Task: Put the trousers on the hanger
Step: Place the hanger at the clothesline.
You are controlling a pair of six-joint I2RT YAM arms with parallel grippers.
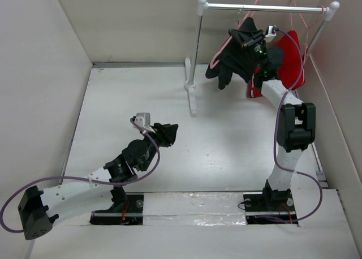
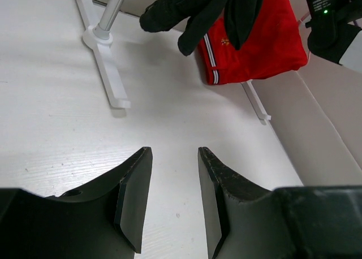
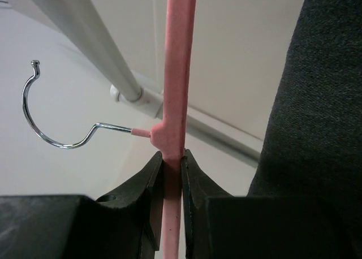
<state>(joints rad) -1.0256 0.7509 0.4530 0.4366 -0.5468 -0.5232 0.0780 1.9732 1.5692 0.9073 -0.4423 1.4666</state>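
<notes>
My right gripper [image 3: 172, 177] pinches the thin pale-pink hanger [image 3: 179, 55], its chrome hook [image 3: 116, 128] seemingly off the grey metal rail [image 3: 85, 38]; 1 tilt could slide the long black jeans [image 3: 322, 129] off.

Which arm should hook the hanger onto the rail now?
Right. The right gripper is shut on the hanger, trousers draped on it, up by the rail. The left gripper is open, empty, well above the table.

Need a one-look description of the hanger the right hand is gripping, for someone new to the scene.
Find the white clothes rack at the far right of the table. Beside its rail, the right hand pinches a thin pale-pink hanger with a silver wire hook, black trousers draped on it. The other pink hanger, further right, carries red shorts instead.
</notes>
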